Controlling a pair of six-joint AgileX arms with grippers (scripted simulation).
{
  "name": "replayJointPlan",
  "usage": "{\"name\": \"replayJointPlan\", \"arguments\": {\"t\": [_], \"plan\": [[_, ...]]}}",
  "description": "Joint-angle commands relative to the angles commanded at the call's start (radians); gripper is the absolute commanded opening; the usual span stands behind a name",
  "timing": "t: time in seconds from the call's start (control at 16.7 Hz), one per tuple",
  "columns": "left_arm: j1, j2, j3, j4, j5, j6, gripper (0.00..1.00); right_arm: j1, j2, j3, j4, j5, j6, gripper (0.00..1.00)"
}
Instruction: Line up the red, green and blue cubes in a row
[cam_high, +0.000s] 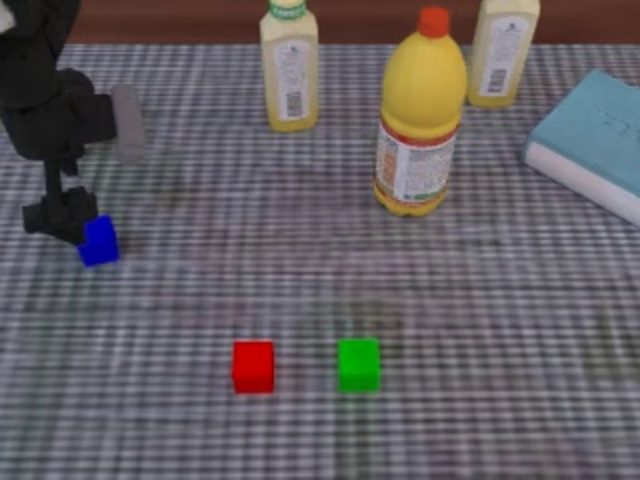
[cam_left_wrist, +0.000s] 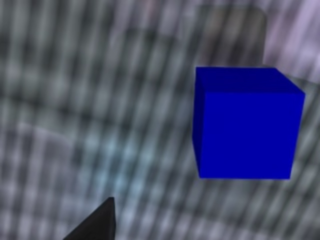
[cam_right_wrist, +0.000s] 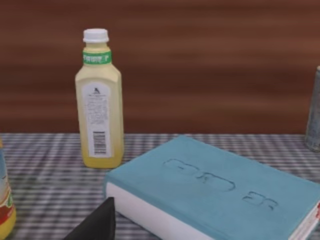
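The red cube (cam_high: 253, 366) and green cube (cam_high: 359, 364) already sit side by side in a row toward six o'clock on the table (cam_high: 480, 350), near each other with a gap between, red to the nine o'clock side of green. The blue cube (cam_high: 98, 241) is well apart from them, out at nine o'clock, so by my reading two thirds of the row is set and the blue one is left to bring over, probably to one end of the pair. The left gripper (cam_high: 70, 218) hangs at the table's nine o'clock edge with the blue cube right at its tip, on its three o'clock side. In the left wrist view the blue cube (cam_left_wrist: 247, 125) fills much of the frame and only one dark fingertip (cam_left_wrist: 97, 222) shows, apart from the cube, so I cannot tell how wide the fingers stand or whether they have hold of it. The right arm is out of the top view; its wrist camera looks at a blue book (cam_right_wrist: 210, 192) and a bottle (cam_right_wrist: 99, 105) near one o'clock.
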Motion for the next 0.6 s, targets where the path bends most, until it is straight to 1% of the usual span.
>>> {"name": "replayJointPlan", "arguments": {"t": [0.24,0.6], "plan": [[-0.003,0.016,-0.022,0.037,0.0,-0.002,1.0,0.0,0.0,0.0,0.0,0.0,0.0,1.0],[0.0,0.095,-0.148,0.243,0.001,0.002,1.0,0.0,0.0,0.0,0.0,0.0,0.0,1.0]]}}
